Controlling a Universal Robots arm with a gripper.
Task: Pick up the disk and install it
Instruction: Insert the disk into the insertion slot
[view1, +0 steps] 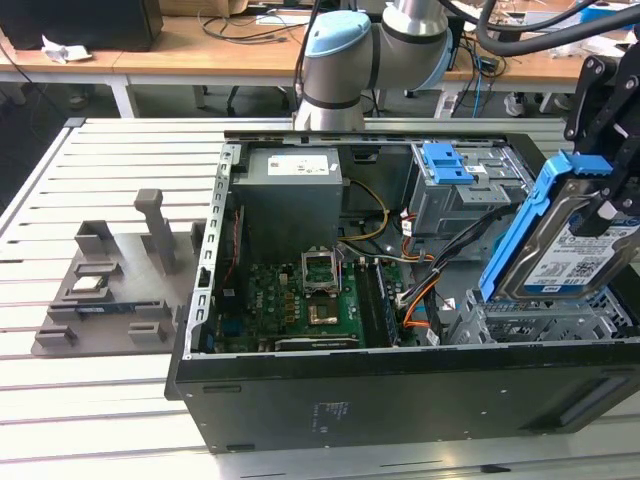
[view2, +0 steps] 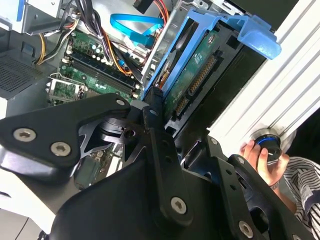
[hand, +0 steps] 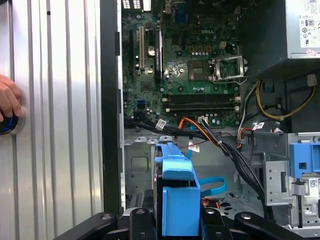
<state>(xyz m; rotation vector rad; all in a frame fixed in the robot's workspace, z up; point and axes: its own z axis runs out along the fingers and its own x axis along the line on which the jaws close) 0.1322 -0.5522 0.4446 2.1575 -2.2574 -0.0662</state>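
The disk (view1: 556, 256), a silver hard drive with a white-and-blue label in a bright blue frame, hangs tilted on edge over the metal drive cage (view1: 535, 322) at the exterior view's right end of the open computer case. My gripper (view1: 604, 196) is shut on its flat faces, and the lower edge sits just above the cage. The second wrist view shows the disk's green circuit-board underside (view2: 198, 74) ahead of my black fingers (view2: 156, 116). In the first wrist view the blue frame (hand: 177, 197) sits between my fingers (hand: 137, 219), above the case floor.
The open case (view1: 300, 395) holds a motherboard (view1: 310, 300), power supply (view1: 292, 200), loose cables (view1: 420, 290) and a blue latch on a grey cage (view1: 450, 165). A grey fixture with a small chip (view1: 85, 285) lies at the exterior view's left. A person's hand (view2: 256, 152) rests on a blue-ringed button beside the case.
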